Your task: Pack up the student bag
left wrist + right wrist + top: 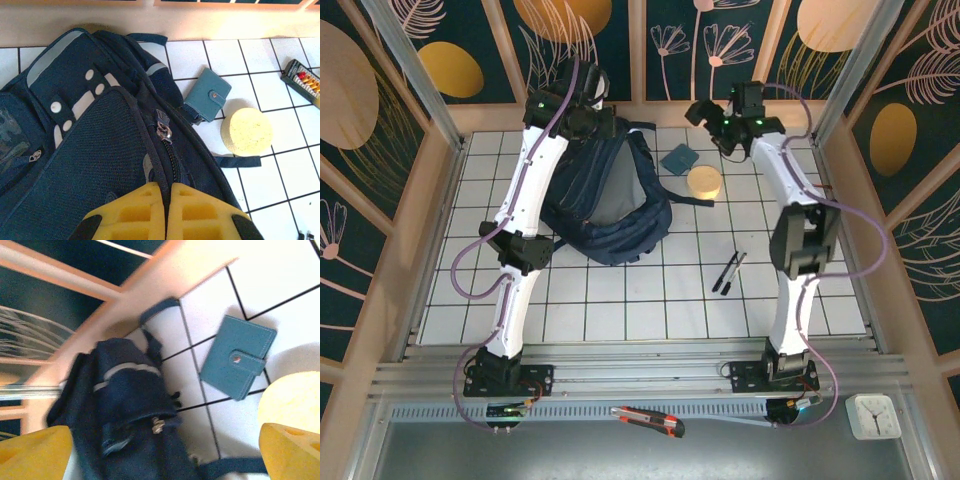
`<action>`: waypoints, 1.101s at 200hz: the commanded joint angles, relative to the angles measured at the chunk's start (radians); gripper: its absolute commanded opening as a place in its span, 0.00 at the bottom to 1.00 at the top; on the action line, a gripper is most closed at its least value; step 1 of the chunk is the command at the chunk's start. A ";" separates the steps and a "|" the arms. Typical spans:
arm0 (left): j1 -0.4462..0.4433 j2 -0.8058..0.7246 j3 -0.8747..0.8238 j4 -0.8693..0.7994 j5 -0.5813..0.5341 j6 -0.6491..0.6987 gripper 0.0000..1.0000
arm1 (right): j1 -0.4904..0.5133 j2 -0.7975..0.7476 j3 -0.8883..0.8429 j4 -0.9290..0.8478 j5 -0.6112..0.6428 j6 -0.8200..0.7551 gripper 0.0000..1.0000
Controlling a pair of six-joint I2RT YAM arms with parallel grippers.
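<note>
Left gripper (167, 215): jaws closed on edge of backpack (90, 150), beside zip
Right gripper (160, 452): jaws wide, above tiles near wallet
Wallet (207, 95): beside backpack, near yellow disc (246, 131)

The large dark navy fabric backpack (620, 235), with grey patches and black straps, rests on the white tiled surface (620, 310), held up by the left gripper, left of centre.
</note>
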State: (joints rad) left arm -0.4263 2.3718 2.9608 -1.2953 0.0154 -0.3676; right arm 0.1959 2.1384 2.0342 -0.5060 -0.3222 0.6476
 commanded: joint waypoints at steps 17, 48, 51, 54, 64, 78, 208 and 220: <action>0.018 -0.077 0.044 0.057 -0.059 0.007 0.00 | 0.012 0.255 0.211 -0.063 -0.042 -0.148 0.93; 0.040 -0.114 -0.008 0.039 -0.072 0.007 0.00 | -0.012 0.376 0.300 0.017 -0.024 -0.166 0.94; 0.042 -0.117 -0.013 0.039 -0.070 0.008 0.00 | -0.015 0.385 0.307 0.022 -0.024 -0.166 0.94; 0.044 -0.120 -0.017 0.039 -0.071 0.008 0.00 | -0.020 0.394 0.313 0.027 -0.026 -0.165 0.94; 0.049 -0.126 -0.028 0.039 -0.067 0.006 0.00 | -0.034 0.419 0.324 0.038 -0.023 -0.163 0.94; 0.052 -0.131 -0.043 0.038 -0.067 0.006 0.00 | -0.050 0.444 0.329 0.054 -0.027 -0.170 0.95; 0.110 -0.217 -0.066 -0.005 -0.227 0.003 0.00 | -0.064 0.680 0.442 0.352 -0.304 -0.009 0.97; 0.119 -0.223 -0.071 -0.007 -0.227 0.003 0.00 | -0.058 0.688 0.440 0.363 -0.334 0.000 0.97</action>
State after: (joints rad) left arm -0.3344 2.2585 2.8799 -1.3487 -0.1272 -0.3676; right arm 0.1165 2.7564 2.4573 -0.2028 -0.5526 0.5869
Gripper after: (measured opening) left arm 0.062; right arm 0.964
